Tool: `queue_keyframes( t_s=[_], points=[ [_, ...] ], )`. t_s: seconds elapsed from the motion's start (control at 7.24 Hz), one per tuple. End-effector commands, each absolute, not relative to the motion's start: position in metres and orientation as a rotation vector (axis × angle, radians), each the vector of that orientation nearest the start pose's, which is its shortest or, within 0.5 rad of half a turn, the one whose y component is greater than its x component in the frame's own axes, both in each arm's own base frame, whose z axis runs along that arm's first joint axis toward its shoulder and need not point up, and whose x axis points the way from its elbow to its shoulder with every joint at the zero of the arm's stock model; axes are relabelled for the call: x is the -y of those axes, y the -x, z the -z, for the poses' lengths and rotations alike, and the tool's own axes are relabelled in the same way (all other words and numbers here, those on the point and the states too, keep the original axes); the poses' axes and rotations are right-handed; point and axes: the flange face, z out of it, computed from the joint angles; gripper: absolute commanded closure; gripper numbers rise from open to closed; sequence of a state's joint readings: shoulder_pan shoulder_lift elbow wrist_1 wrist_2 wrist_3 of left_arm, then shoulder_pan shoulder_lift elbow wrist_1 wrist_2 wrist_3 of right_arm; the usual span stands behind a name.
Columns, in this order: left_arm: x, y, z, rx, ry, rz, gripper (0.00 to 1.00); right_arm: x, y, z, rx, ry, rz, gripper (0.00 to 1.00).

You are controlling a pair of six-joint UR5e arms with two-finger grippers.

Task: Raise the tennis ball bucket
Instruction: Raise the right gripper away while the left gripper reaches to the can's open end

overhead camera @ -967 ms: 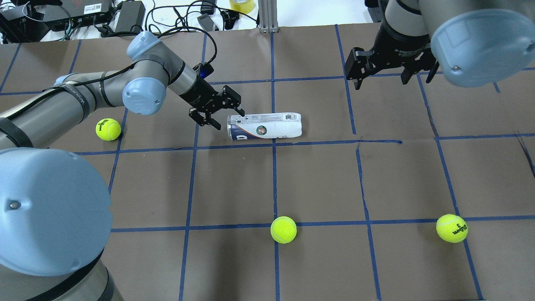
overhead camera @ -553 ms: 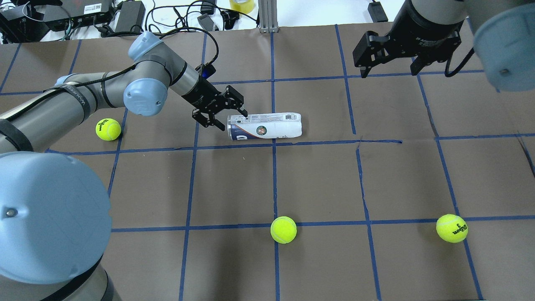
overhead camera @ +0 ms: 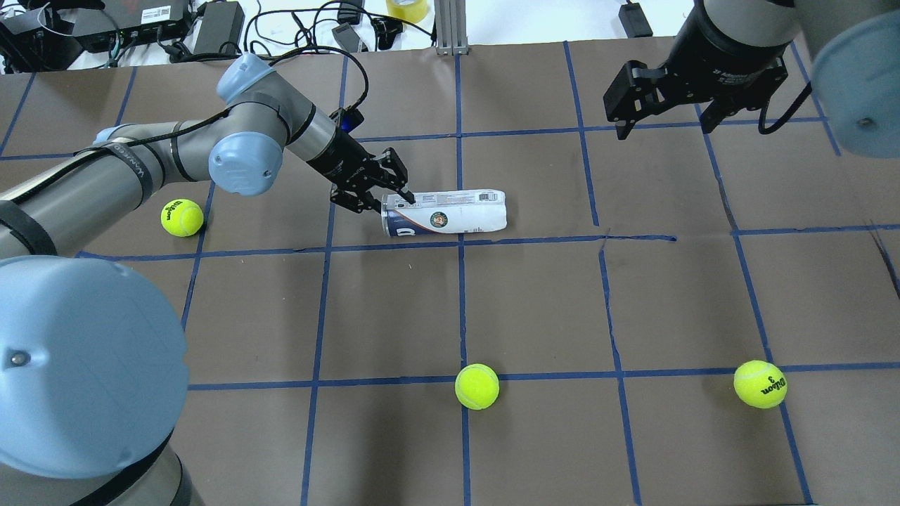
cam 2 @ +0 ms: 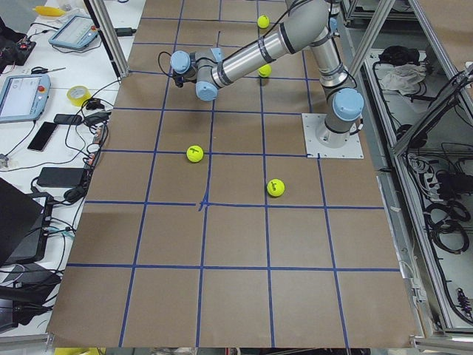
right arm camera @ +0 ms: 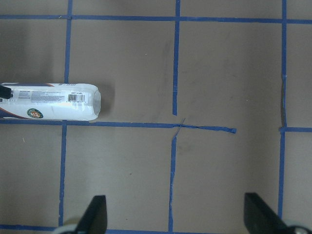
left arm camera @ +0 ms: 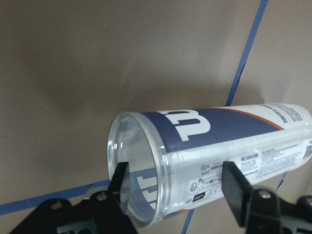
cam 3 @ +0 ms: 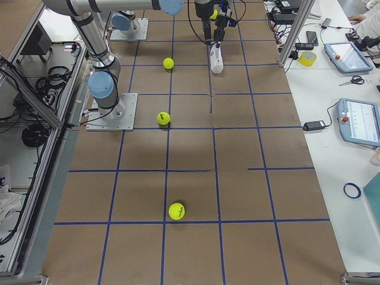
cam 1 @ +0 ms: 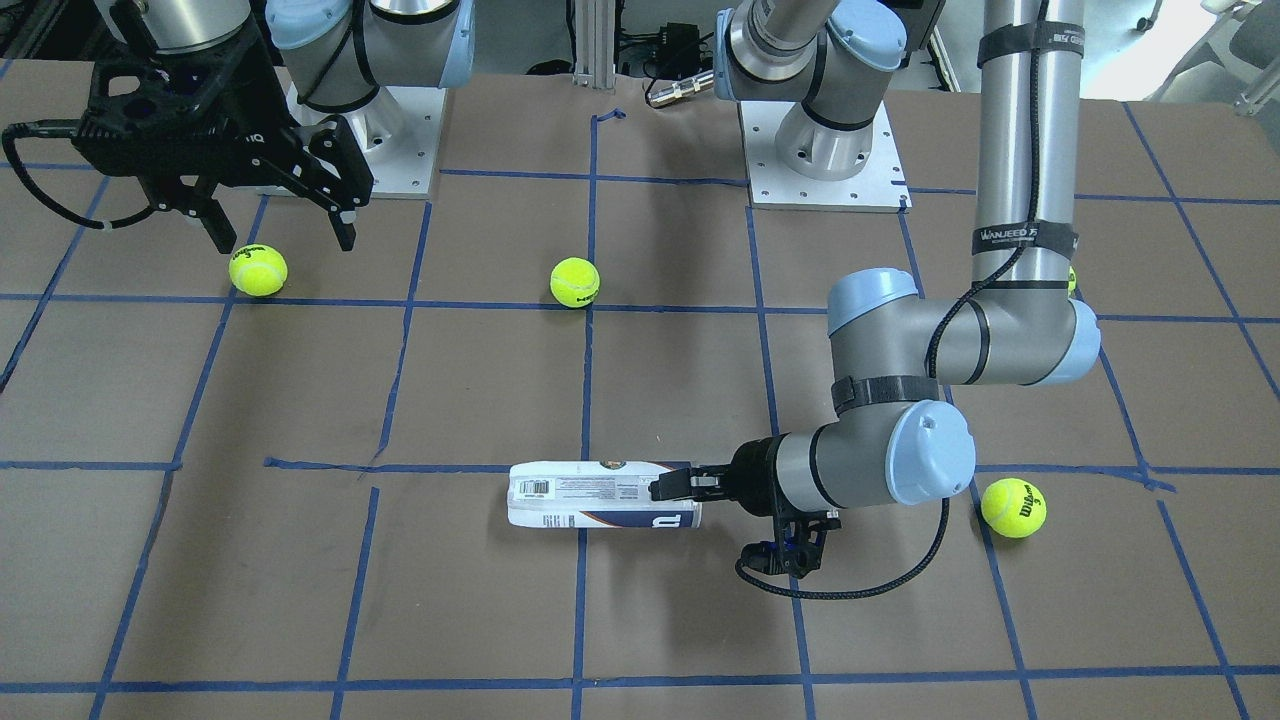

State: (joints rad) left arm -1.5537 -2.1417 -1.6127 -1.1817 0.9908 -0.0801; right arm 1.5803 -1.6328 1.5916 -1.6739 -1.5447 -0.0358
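The tennis ball bucket [overhead camera: 446, 212] is a clear can with a white-and-navy label, lying on its side on the brown table [overhead camera: 534, 302]. It also shows in the front view [cam 1: 600, 495] and in the right wrist view [right arm camera: 53, 102]. My left gripper [overhead camera: 385, 200] is low at the can's open end. In the left wrist view [left arm camera: 175, 185] it is open. One finger sits at the can's mouth and the other rests outside on the label. My right gripper [overhead camera: 663, 130] is open and empty, high over the back right.
Four yellow-green tennis balls lie on the table: two by my left arm [overhead camera: 182, 217], one front centre [overhead camera: 477, 386] and one front right [overhead camera: 760, 384]. Cables and boxes [overhead camera: 211, 24] lie beyond the table's back edge.
My left gripper has moved forward onto the can's open end, and its jaws look a little narrower. The can has shifted very slightly. My right arm has drifted to the right.
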Motion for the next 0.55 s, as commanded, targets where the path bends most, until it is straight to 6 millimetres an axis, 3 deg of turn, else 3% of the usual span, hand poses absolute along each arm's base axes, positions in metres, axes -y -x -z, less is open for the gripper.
queue_keyframes(
  t_s=[0.0, 0.14, 0.28, 0.41],
  points=[
    [0.632, 0.178, -0.198, 2.545, -0.228, 0.303, 0.56, 0.468, -0.140, -0.515, -3.110, 0.092, 0.121, 0.00],
    [0.632, 0.178, -0.204, 2.546, -0.232, 0.294, 0.69, 0.468, -0.139, -0.514, -3.113, 0.076, 0.104, 0.00],
    [0.629, 0.184, -0.213, 2.547, -0.252, 0.289, 0.70, 0.468, -0.139, -0.512, -3.110, 0.061, 0.101, 0.00],
    [0.626, 0.192, -0.220, 2.548, -0.283, 0.295, 0.80, 0.469, -0.137, -0.511, -3.108, 0.054, 0.096, 0.00]
  ],
)
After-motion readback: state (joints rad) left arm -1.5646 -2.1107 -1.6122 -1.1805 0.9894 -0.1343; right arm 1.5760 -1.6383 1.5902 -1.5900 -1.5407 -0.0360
